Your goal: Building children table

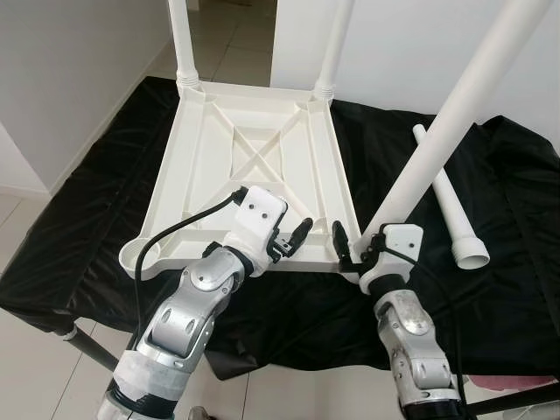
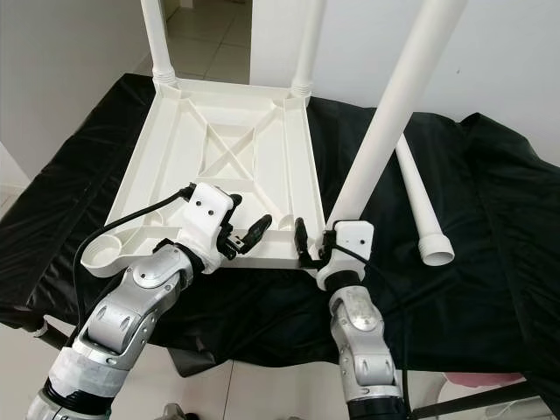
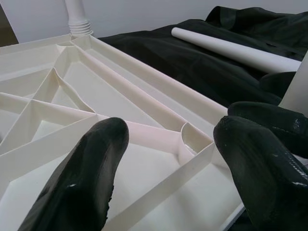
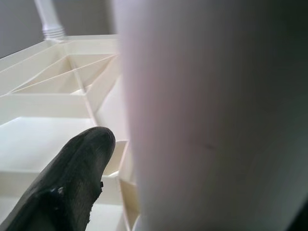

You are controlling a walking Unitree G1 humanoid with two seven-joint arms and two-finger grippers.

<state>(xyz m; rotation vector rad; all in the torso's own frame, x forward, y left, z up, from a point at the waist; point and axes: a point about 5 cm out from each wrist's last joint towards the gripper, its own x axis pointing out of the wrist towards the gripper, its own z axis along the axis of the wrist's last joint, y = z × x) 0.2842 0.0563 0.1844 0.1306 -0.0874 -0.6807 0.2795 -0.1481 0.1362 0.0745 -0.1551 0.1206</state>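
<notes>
A white plastic table top [image 1: 254, 149] lies upside down on a black cloth. Two white legs [image 1: 181, 39] stand in its far corner sockets. A third leg [image 1: 455, 114] leans in the near right corner socket. My right gripper [image 1: 360, 245] is open at its lower end, and one finger [image 4: 72, 183] shows beside the leg [image 4: 207, 120] in the right wrist view. My left gripper [image 1: 293, 241] hovers open over the top's near edge, left of that corner, nothing between its fingers [image 3: 82, 178]. The near left socket [image 1: 138, 255] stands without a leg.
A loose white leg [image 1: 451, 206] lies on the black cloth [image 1: 507, 262] right of the table top. The cloth's front edge runs just below my grippers, with tiled floor [image 1: 52, 385] beneath. White walls stand behind, with a doorway at the far middle.
</notes>
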